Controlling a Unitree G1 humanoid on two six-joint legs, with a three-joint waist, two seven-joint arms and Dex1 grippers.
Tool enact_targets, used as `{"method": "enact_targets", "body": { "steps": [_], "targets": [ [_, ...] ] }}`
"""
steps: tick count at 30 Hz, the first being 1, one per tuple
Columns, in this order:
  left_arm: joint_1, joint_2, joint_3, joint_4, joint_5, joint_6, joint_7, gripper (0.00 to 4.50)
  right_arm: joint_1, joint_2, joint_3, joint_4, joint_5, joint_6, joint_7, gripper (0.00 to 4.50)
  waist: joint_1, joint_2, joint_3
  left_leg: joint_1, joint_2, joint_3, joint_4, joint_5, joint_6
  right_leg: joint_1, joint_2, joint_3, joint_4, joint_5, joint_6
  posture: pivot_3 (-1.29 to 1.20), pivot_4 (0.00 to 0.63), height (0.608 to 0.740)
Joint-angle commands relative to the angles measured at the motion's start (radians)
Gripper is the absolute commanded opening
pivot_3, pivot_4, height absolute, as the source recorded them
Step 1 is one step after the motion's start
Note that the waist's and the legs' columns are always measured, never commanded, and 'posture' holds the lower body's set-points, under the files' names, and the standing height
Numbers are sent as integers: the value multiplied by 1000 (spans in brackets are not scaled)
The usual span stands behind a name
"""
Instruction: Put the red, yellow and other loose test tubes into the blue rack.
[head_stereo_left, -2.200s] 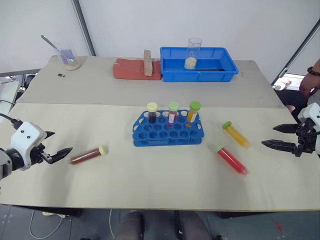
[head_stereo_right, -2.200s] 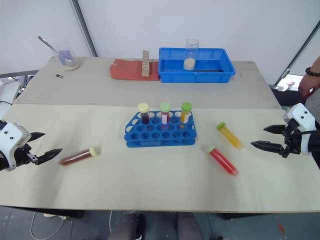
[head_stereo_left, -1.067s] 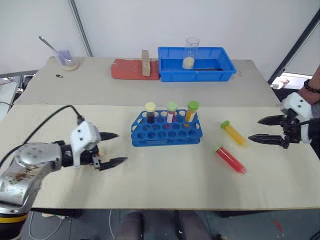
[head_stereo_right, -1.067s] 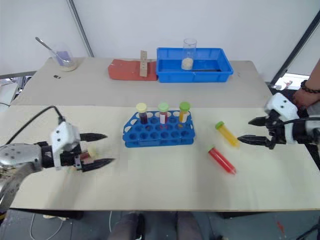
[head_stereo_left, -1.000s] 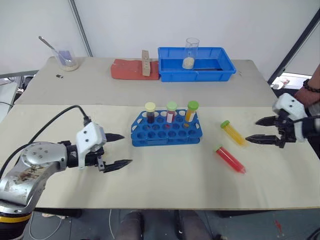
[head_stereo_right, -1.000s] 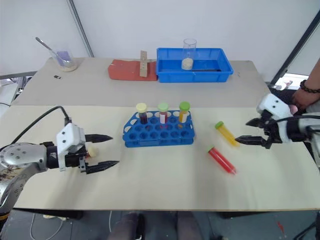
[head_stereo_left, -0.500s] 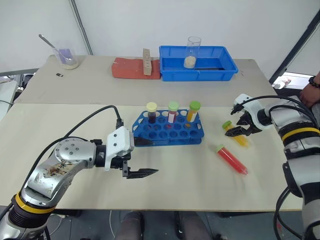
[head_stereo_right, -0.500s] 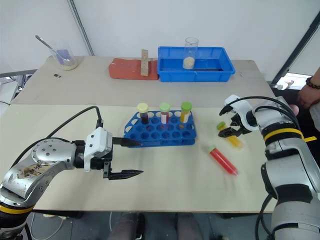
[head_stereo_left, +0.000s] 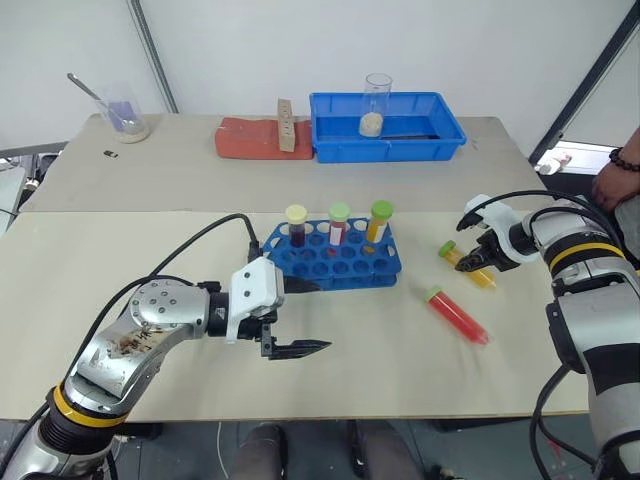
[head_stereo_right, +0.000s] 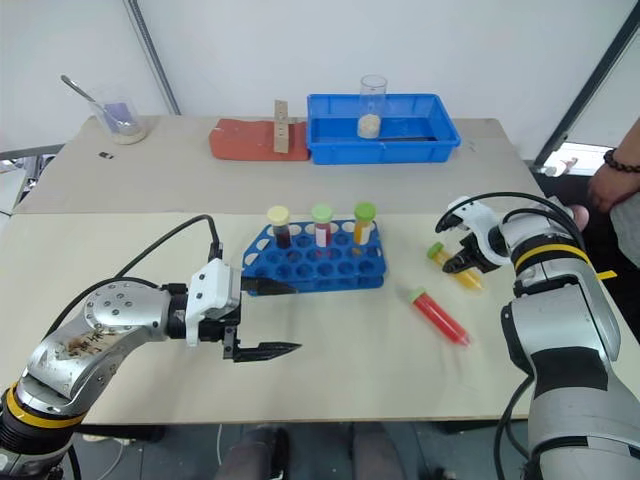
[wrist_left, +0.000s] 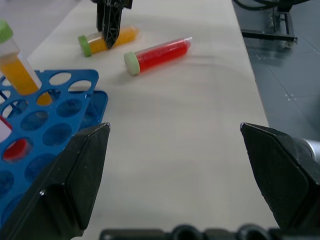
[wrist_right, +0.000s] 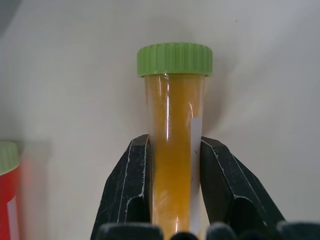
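A test-tube rack (head_stereo_left: 335, 262) is sitting near the middle of the table (head_stereo_left: 400, 370), and three capped tubes (head_stereo_left: 338, 224) are standing upright in its back row. Toward the table's right edge, two loose capped tubes are lying flat: one (head_stereo_left: 465, 267) farther back, the other (head_stereo_left: 458, 315) nearer the front edge. The right gripper (head_stereo_left: 482, 262) is reaching down onto the farther tube, its jaws closed on it. The left gripper (head_stereo_left: 297, 318) is hanging at the rack's front left corner, jaws spread. Along the back edge, a walled tray (head_stereo_left: 385, 130) is holding a glass beaker (head_stereo_left: 376, 104); left of it are lying a flat mat (head_stereo_left: 250, 140) with an upright block (head_stereo_left: 285, 124), and at the back left corner a cup with a spoon (head_stereo_left: 118, 112).
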Motion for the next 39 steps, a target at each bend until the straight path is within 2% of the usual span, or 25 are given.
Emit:
{"method": "enact_targets", "body": {
  "steps": [1,5,7,9,11,13,15,19,23,28,39],
  "targets": [
    [-11,-20,21,12,-15,-36,-10,4500,-37,-46,-48,-83,22,26,62,951,0,0,0,0,0,0,0,0,0,0,0,0,0,0,0,0,150,740],
    [-3,-58,71,43,-67,-73,-32,4500,76,-145,-108,-432,89,113,160,951,6,1,0,-1,0,0,0,0,0,-1,0,0,0,0,0,0,150,740],
    [14,-62,110,66,-101,-97,-66,4500,224,-206,-202,-762,183,198,183,950,10,1,0,-1,0,-1,0,0,0,-1,0,0,0,-1,0,0,150,740],
    [29,-76,157,90,-144,-123,-93,4500,371,-216,-338,-1065,303,312,167,949,17,1,0,-2,0,-3,0,0,0,-1,0,-3,0,-2,0,0,150,740],
    [32,-84,183,107,-182,-129,-117,4500,500,-159,-479,-1298,417,383,117,949,13,1,0,-2,0,-3,0,0,0,-1,0,-2,0,-2,0,0,150,740],
    [26,-89,193,122,-200,-138,-142,4500,621,-29,-610,-1496,532,423,18,948,18,-1,0,-2,0,-4,0,0,0,0,1,-3,0,-4,3,0,150,740],
    [23,-87,194,138,-200,-149,-157,4500,697,71,-661,-1612,579,428,-88,948,21,-1,0,-1,1,-4,1,0,0,1,1,-3,1,-6,7,0,150,740],
    [12,-75,175,178,-161,-173,-187,4500,808,264,-616,-1662,521,210,-317,948,25,-1,0,0,1,-4,7,0,0,2,1,-2,4,-4,7,0,150,740],
    [6,-77,164,177,-161,-159,-176,4500,856,375,-568,-1585,459,-13,-457,947,25,-1,0,-1,1,-4,9,0,0,2,1,-2,3,-7,1,0,150,740],
    [12,-88,160,159,-170,-142,-147,4500,880,426,-519,-1466,417,-208,-538,946,25,-1,0,-3,1,-4,9,0,0,1,1,-2,3,-4,7,0,150,740],
    [41,-101,153,123,-176,-136,-117,4500,900,453,-431,-1344,385,-357,-633,945,24,-1,0,-2,1,-4,8,0,0,1,1,-2,3,-4,6,0,150,740]
  ]
}}
